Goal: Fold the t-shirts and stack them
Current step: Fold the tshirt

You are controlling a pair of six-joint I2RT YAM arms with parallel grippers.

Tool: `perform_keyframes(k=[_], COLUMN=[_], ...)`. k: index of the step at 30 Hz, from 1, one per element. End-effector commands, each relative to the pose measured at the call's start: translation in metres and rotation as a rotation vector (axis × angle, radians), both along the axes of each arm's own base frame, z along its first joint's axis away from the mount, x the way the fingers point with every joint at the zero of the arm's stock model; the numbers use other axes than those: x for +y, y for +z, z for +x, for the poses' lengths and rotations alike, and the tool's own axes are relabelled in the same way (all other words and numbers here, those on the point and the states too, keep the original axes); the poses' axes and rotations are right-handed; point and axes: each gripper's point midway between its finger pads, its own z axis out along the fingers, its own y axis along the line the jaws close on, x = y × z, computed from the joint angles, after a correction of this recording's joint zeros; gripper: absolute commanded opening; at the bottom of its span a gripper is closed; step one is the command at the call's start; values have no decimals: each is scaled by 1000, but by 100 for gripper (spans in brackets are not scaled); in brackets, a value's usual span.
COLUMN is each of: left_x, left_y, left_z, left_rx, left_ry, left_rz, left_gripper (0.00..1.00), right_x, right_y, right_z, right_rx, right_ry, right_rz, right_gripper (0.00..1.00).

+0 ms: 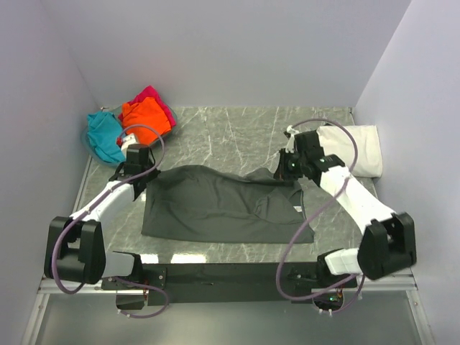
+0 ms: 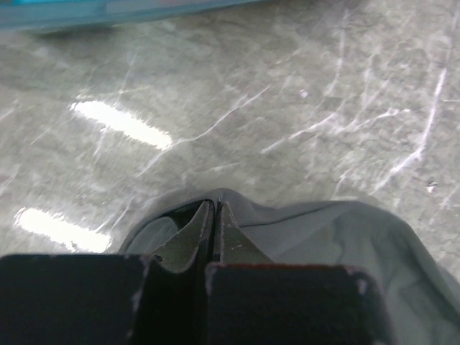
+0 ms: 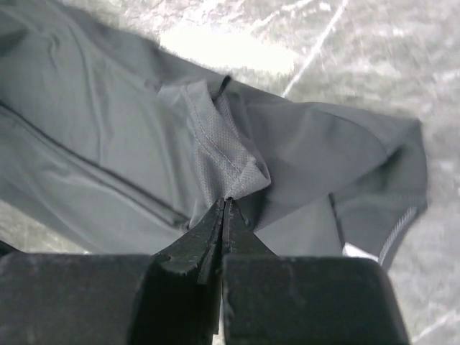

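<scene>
A dark grey t-shirt [image 1: 215,205] lies spread on the marble table, its small white neck label [image 1: 295,208] at the right. My left gripper [image 1: 144,176] is shut on the shirt's far left corner; the left wrist view shows its tips [image 2: 215,205] pinching the grey cloth [image 2: 323,244]. My right gripper [image 1: 286,171] is shut on the shirt's far right part; the right wrist view shows its tips [image 3: 225,201] pinching a fold of grey cloth [image 3: 223,154]. A white folded shirt [image 1: 359,147] lies at the far right. Orange [image 1: 147,116], magenta [image 1: 154,95] and teal [image 1: 106,135] shirts lie piled at the far left.
White walls close in the table on the left, back and right. The marble top [image 1: 237,133] shows between the piles. A teal edge [image 2: 108,11] shows at the top of the left wrist view. The arm bases sit on a black bar [image 1: 215,277] at the near edge.
</scene>
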Motion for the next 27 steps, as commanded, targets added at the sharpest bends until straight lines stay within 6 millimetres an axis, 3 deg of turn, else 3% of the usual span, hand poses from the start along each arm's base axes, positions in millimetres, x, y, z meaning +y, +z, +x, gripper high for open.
perform_keyframes(k=[1,11,22,27], left_x=[10,23,30,29], left_y=[2,-2,-3,-1], left_z=[-10,-33,-55,-63], left_rx=[-7,1,11,6], left_ry=[53,114,159,161], left_rz=[13,32,31,9], left_gripper=[1,1,1,6], right_x=[-9,-25,-35,-36], right_y=[11,24,16,14], right_z=[-16,-58,-91,-102], right_rx=[-25,-37,-3,5], right_ry=[-61,-121,-141,-142], right_rz=[-1,12,8,21], right_gripper=[0,0,0,0])
